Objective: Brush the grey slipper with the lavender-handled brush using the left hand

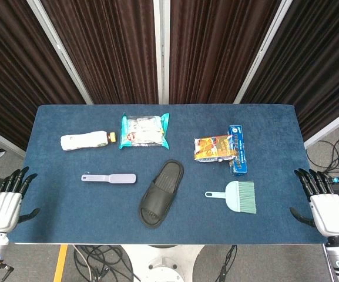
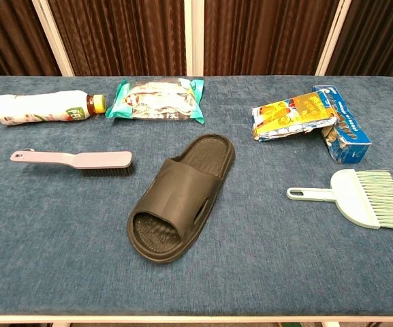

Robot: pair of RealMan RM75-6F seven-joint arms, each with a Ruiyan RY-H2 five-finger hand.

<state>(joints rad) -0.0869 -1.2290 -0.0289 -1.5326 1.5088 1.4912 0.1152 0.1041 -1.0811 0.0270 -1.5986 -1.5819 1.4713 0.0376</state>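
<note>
The white left hand (image 1: 4,202) with black fingers hovers off the left edge of the blue cloth-covered bench (image 1: 57,223), fingers spread apart and holding nothing. The white right hand (image 1: 325,202) sits likewise off the right edge, fingers apart and empty. Neither hand shows in the chest view.

The dark grey rubber slipper (image 1: 162,192) lies near the middle of the bench, angled, its toe end toward the front edge. To the left of the slipper, apart from it, lies the lavender-handled brush (image 1: 109,177) with dark bristles facing down, its handle end pointing away from the slipper toward the left hand's side. Nothing lies between the left hand and the brush.

Behind the slipper and to its left lies a white plastic bottle with a yellow cap (image 1: 86,140) on its side, and directly behind the slipper a teal-edged clear snack packet (image 1: 144,130). Behind and right of the slipper an orange foil packet (image 1: 214,148) leans on a blue carton (image 1: 238,150). To the slipper's right lies a pale mint hand broom (image 1: 237,195).
</note>
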